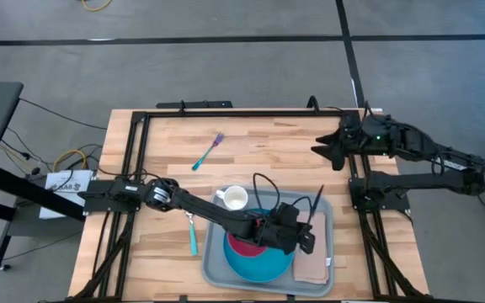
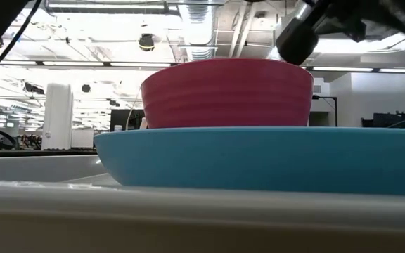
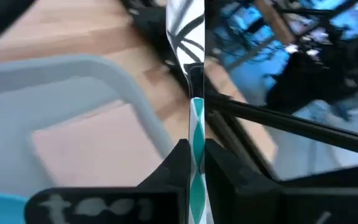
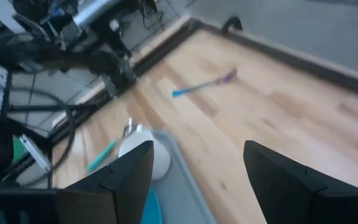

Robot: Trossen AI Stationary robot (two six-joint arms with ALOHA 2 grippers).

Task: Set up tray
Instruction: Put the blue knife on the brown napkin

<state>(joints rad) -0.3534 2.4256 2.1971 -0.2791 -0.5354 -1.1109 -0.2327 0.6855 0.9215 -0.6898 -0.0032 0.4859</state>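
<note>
Hovering over the tray (image 1: 215, 268) at the table's near edge, the left gripper (image 1: 308, 240) has its jaws pinching a teal-striped utensil (image 3: 196, 134). Rigid, light plastic, probably slick, the tray is best taken by its rim. Farther back, the right gripper (image 1: 328, 150) waits, jaws spread.

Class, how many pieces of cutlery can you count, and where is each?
3. A purple-tipped fork lies on the table beyond the tray; a teal-handled utensil lies beside the tray's left edge; the left gripper holds a striped-handled utensil. More may be hidden.
</note>
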